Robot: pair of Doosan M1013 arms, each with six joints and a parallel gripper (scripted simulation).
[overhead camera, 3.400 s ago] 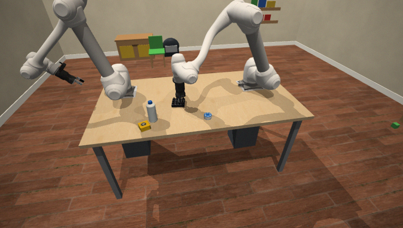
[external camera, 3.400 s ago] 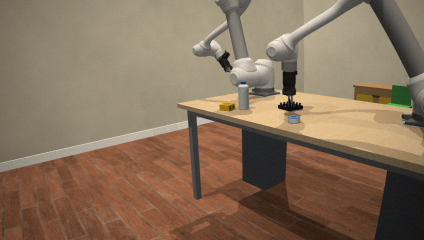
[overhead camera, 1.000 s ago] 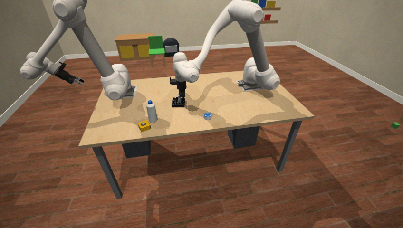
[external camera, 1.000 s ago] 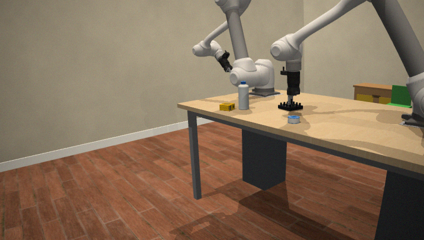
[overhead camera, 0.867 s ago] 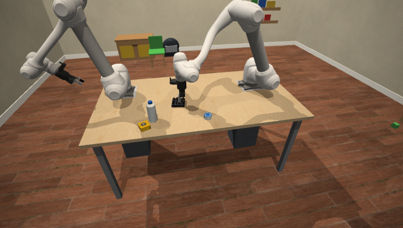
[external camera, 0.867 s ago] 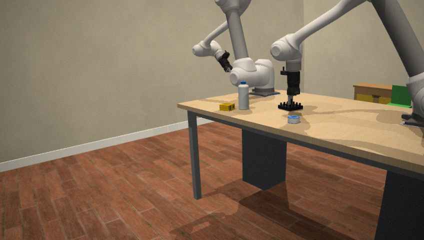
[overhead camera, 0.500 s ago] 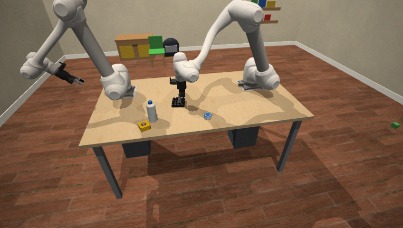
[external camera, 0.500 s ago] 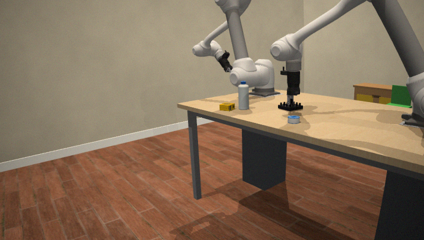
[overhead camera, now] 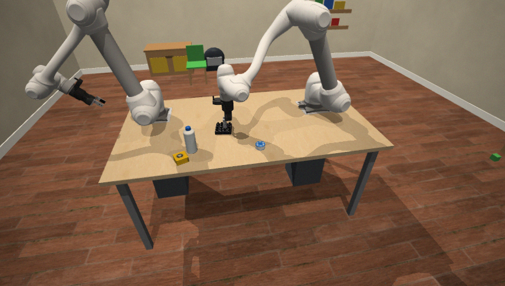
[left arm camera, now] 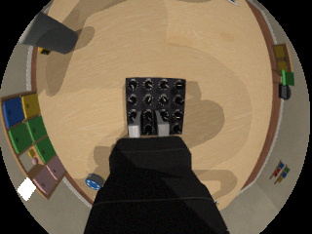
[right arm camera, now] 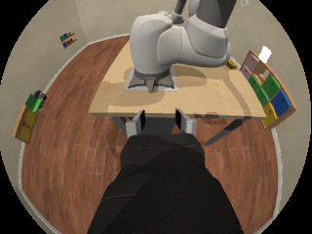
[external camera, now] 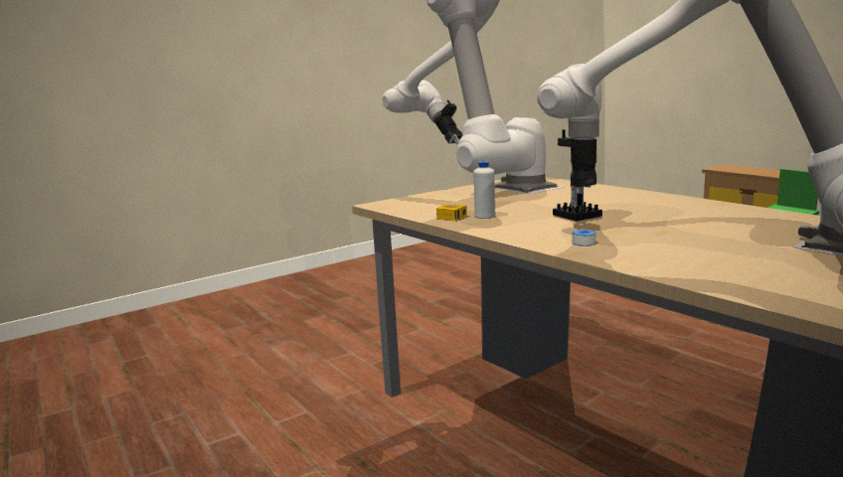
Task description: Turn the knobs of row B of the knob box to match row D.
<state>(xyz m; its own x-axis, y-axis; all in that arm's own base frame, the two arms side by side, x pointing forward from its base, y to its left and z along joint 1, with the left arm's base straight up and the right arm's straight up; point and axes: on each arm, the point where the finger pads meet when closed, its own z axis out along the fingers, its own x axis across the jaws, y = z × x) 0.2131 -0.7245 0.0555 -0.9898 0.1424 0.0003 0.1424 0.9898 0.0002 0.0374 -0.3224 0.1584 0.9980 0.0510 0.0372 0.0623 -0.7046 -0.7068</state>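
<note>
Top view: the black knob box (overhead camera: 223, 133) (external camera: 577, 215) (left arm camera: 141, 93) lies on the wooden table (overhead camera: 283, 131) (external camera: 414, 204) (left arm camera: 205, 54) (right arm camera: 205, 93), to the right of the white bottle (overhead camera: 189, 141) (external camera: 484, 195) (left arm camera: 49, 34). The left gripper (overhead camera: 224, 123) (external camera: 577, 198) (left arm camera: 148, 117) points down over it. The right gripper (overhead camera: 99, 102) (external camera: 454, 139) (right arm camera: 160, 115) is beyond the table's left edge, well apart from the box.

Exterior view: the left gripper's fingers reach down among the knobs; contact cannot be confirmed. The box sits flat.

Left wrist view: fingers partly open, astride one knob (left arm camera: 148, 129) in the second row from the gripper body, with gaps visible at both sides; nothing appears gripped. The socket is not discernible, so row letters cannot be certified. The knobs look small and stiff, probably hard plastic; grip should be across opposite sides, centred, and turned about the upright axis. The box seems light enough to shift under a sideways load, and neighbouring knobs could be knocked off their marks.

Right wrist view: fingers wide open, holding nothing; knob box not identifiable here.

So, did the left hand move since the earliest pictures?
Yes. In the exterior view, the left hand moved slightly right against the knob box.
</note>
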